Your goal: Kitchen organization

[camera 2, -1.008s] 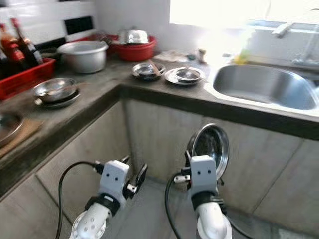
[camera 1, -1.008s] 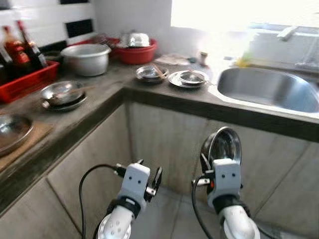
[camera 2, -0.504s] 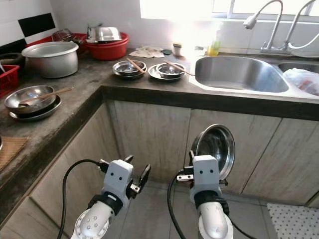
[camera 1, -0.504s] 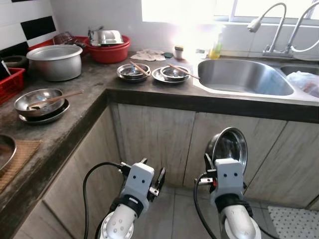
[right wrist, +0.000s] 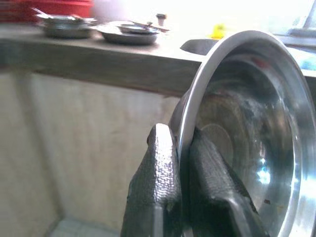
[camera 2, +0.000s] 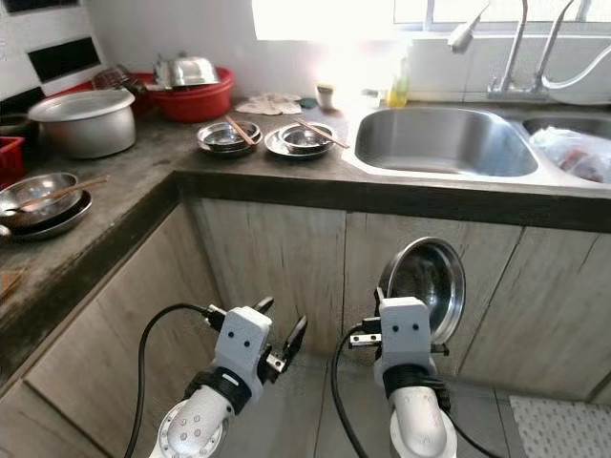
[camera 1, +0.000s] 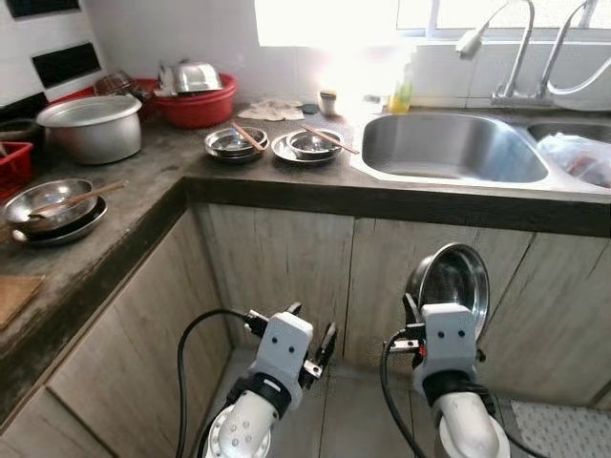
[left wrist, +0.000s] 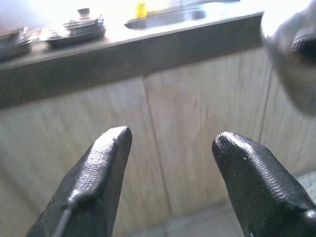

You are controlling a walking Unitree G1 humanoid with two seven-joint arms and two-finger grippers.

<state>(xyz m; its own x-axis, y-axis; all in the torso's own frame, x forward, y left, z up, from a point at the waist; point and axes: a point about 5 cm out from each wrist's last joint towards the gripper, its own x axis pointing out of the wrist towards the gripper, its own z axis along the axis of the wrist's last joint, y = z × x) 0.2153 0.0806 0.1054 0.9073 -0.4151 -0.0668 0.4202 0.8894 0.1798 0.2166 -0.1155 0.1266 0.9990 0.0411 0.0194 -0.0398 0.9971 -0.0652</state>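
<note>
One steel bowl [camera 1: 449,284] is the thing in hand, and from the left eye it stands on edge, hollow facing the camera, pinched at its lower rim by the right gripper [camera 1: 446,320] in front of the cabinet doors [camera 1: 286,277]; the sink [camera 1: 444,148] lies above and ahead of it, just over the counter edge [camera 1: 382,198], so the carry looks to be up and forward for the right arm. The left gripper [camera 1: 320,343] hangs beside it at the same low height, fingers apart and empty. From the right eye the layout is the same: the bowl sits below the sink's near wall, while the two small bowls with chopsticks [camera 2: 265,136] rest on the counter to the sink's left and the red basin [camera 2: 196,93] farther back. In the left wrist view the two black fingertips [left wrist: 106,163] stand well spread with only cabinet between them. In the right wrist view both fingers [right wrist: 160,163] clamp the bowl's thin rim, one on each face, the bowl rising upright beyond them.
</note>
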